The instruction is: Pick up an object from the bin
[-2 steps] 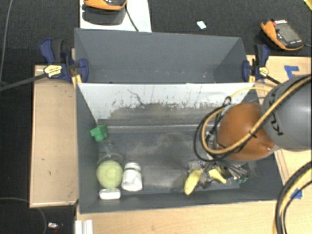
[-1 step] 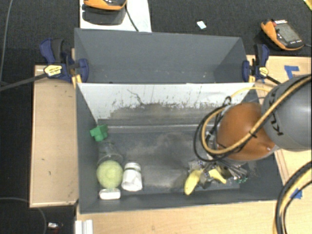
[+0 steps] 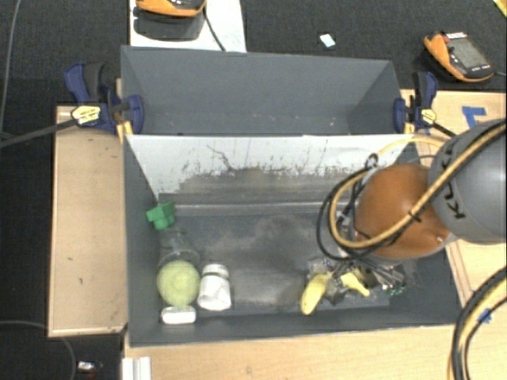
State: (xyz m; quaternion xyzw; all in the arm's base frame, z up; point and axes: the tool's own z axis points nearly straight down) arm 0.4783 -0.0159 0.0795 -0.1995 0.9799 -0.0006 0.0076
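Low in the bin (image 3: 261,252), near-right corner, gripper (image 3: 354,279) just beside a yellow banana-shaped piece (image 3: 313,295); green ball (image 3: 178,282), white bottle (image 3: 214,286), green block (image 3: 161,215) well apart at left.

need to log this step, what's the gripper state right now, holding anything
gripper: cannot be told; it is low in the front right of the bin, beside a yellow banana-shaped thing.

The camera sits above the grey metal bin (image 3: 261,93) and looks down from slightly toward its 6 o'clock side, facing 12 o'clock, set back enough to take in the whole bin, some floor (image 3: 47,22) around it, and the arm (image 3: 475,180) entering at 3 o'clock.
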